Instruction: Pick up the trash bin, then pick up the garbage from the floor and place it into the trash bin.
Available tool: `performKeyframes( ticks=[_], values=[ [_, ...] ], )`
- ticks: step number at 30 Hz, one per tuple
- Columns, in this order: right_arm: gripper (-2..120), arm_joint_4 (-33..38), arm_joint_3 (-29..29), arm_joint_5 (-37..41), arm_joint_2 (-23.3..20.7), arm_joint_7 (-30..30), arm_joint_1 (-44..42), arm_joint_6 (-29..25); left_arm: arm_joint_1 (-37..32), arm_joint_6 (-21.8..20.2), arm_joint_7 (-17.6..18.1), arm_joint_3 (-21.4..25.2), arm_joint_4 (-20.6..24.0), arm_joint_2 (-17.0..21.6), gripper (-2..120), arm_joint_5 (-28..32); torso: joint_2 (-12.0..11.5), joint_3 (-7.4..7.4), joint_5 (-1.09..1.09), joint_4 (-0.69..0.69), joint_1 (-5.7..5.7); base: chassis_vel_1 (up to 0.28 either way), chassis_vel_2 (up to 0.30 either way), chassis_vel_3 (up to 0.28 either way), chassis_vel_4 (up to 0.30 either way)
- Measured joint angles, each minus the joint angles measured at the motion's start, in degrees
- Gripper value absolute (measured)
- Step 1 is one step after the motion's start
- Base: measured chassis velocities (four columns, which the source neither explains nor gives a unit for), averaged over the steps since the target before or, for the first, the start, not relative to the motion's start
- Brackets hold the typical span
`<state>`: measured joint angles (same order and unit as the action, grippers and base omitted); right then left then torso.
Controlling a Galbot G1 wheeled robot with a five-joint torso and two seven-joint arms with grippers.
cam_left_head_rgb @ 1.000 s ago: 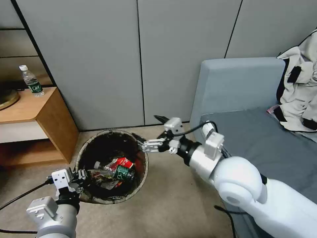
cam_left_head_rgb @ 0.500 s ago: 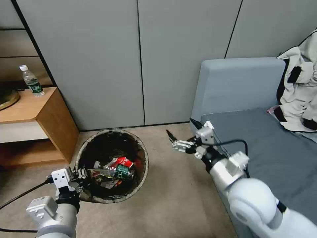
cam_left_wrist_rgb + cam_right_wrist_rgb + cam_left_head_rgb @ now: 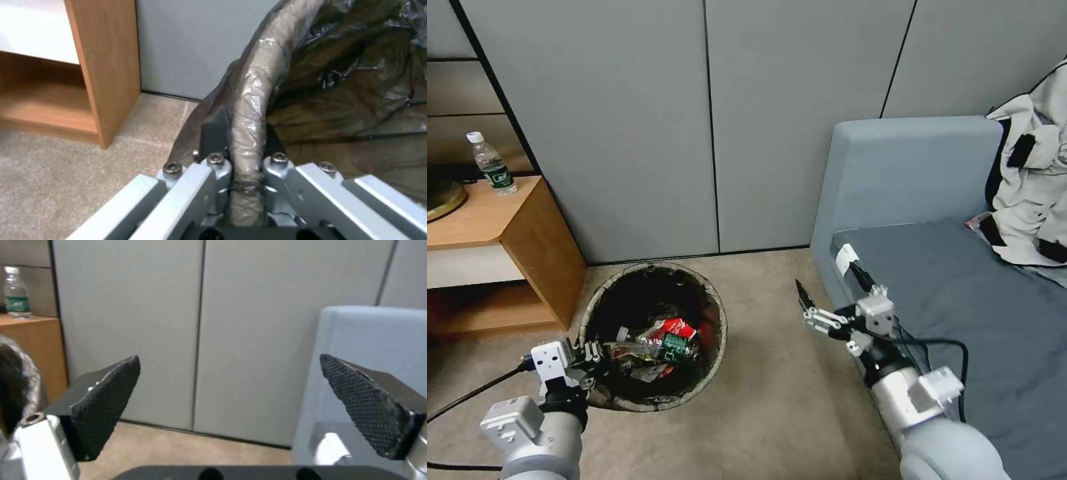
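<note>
The trash bin [image 3: 721, 325] is a round bucket with a dark liner, sitting on the carpet at lower left in the head view. Garbage [image 3: 662, 341] lies inside it: a red-and-white carton, green and clear wrappers, a small bottle. My left gripper [image 3: 590, 352] is at the bin's near rim, shut on it. The left wrist view shows both fingers [image 3: 217, 136] pinching the liner-wrapped rim [image 3: 249, 100]. My right gripper [image 3: 832, 287] hangs open and empty to the right of the bin, by the sofa's front corner. Its textured pads [image 3: 106, 396] stand wide apart in the right wrist view.
A wooden side table [image 3: 507, 227] with a water bottle [image 3: 490, 163] stands left of the bin. A grey sofa [image 3: 947, 280] with a white-and-black jacket [image 3: 1027, 200] takes up the right. Grey wall panels close the back. Bare carpet [image 3: 767, 380] lies between bin and sofa.
My right gripper has pulled away from the bin's far rim, moving right and back toward me to the sofa corner, and stays open. The left gripper and the bin have not moved.
</note>
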<state>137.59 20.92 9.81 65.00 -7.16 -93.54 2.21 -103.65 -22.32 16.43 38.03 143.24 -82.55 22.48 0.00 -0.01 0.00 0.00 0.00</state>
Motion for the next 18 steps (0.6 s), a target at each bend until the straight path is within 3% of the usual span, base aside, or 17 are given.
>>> performKeyframes(
  ticks=[4, 18],
  values=[
    [100, 0.4, 1.5, -1.9, 1.3, 0.4, -3.0, -1.5, -0.1, 0.1, 0.0, 0.1, 0.0, 0.1, 3, 0.1, 0.0, 0.00, 0.00, 0.00, 0.00, 0.000, 0.000, 0.000, 0.000],
    [100, -0.4, 0.9, -1.6, 0.6, -0.1, -1.5, -1.1, -0.1, 0.5, 0.0, 0.4, 0.0, 0.1, 3, -0.2, 0.0, 0.01, 0.01, 0.01, 0.00, 0.000, 0.000, 0.000, 0.000]
  ],
)
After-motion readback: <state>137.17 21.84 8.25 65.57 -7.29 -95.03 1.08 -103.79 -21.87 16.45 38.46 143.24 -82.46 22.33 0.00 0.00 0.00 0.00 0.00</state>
